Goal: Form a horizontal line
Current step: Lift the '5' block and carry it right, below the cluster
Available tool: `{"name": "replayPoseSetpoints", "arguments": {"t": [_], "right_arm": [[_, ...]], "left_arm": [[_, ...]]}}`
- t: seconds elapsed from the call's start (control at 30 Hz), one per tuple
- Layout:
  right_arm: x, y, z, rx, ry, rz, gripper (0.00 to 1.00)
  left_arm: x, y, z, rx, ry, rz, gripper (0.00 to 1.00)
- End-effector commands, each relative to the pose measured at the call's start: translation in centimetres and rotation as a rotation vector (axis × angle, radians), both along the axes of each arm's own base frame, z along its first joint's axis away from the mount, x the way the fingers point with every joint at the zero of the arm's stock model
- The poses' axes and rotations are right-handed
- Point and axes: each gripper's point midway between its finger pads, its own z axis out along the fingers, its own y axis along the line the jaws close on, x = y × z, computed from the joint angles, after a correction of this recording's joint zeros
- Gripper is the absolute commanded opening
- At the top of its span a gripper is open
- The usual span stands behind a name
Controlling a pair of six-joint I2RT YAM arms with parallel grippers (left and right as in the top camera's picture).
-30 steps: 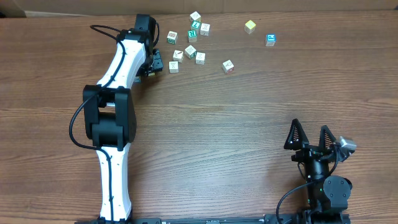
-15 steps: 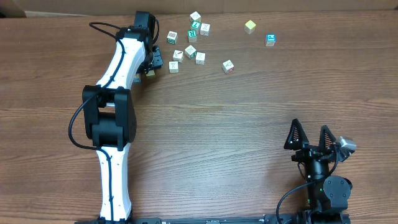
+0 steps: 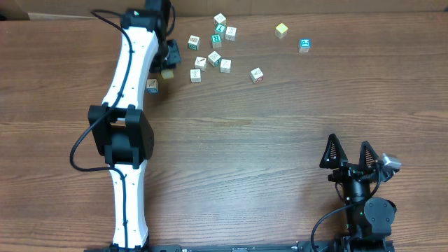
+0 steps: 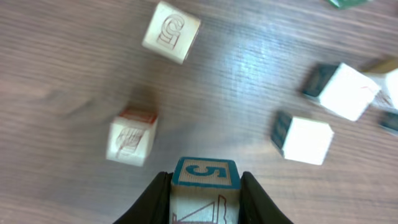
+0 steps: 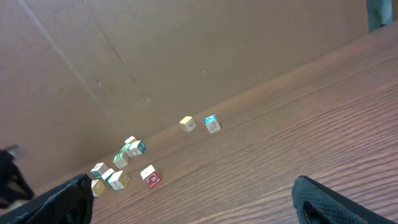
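My left gripper is at the far left of the table, shut on a pale wooden cube with a blue 5 on its top face and a red drawing on its front; its black fingers press both sides. Below it on the table lie a red-marked cube and another pale cube. Several loose cubes lie scattered to the right of it. No horizontal line of cubes is in view. My right gripper stands open near the front right, holding nothing.
A single cube sits beside the left arm. A red-marked cube, a yellow cube and a blue-marked cube lie apart at the back. A cardboard wall rises behind the table.
The left jaws have closed on the blue 5 cube and the left arm has lifted almost straight up, uncovering a single cube beside it. The right arm is still.
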Motion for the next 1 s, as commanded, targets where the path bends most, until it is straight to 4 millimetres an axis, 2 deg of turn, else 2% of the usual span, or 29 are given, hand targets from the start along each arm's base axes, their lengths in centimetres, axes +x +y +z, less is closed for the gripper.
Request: {"name": "replayPoseSetpoints", "arguments": {"t": [0.0, 0.1, 0.23, 0.4, 0.57, 0.7, 0.8, 0.97], "right_arm": [[0.0, -0.2, -0.3, -0.007, 0.000, -0.011, 1.00], [0.0, -0.2, -0.3, -0.007, 0.000, -0.011, 1.00], [0.0, -0.2, -0.2, -0.007, 0.000, -0.011, 1.00], [0.0, -0.2, -0.3, -0.007, 0.000, -0.012, 1.00], [0.0, -0.2, -0.3, -0.007, 0.000, -0.011, 1.00], [0.0, -0.2, -0.3, -0.007, 0.000, -0.011, 1.00], [0.0, -0.2, -0.3, -0.007, 0.000, -0.012, 1.00], [0.0, -0.2, -0.3, -0.007, 0.000, -0.011, 1.00]], "left_arm": [[-0.1, -1.0, 6.0, -0.055, -0.084, -0.011, 0.04], [-3.0, -2.8, 9.4, -0.174, -0.046, -0.040, 0.04], [-3.8, -6.5, 10.5, -0.323, -0.043, -0.162, 0.04], [-4.6, -9.2, 10.7, -0.336, -0.034, -0.217, 0.04], [-6.4, -13.9, 10.9, -0.337, -0.022, -0.323, 0.04], [-7.8, -16.7, 10.7, -0.290, -0.022, -0.406, 0.04], [-8.7, -18.5, 10.6, -0.268, -0.020, -0.449, 0.04], [-10.0, -20.2, 9.8, -0.239, 0.005, -0.493, 0.04]]}}
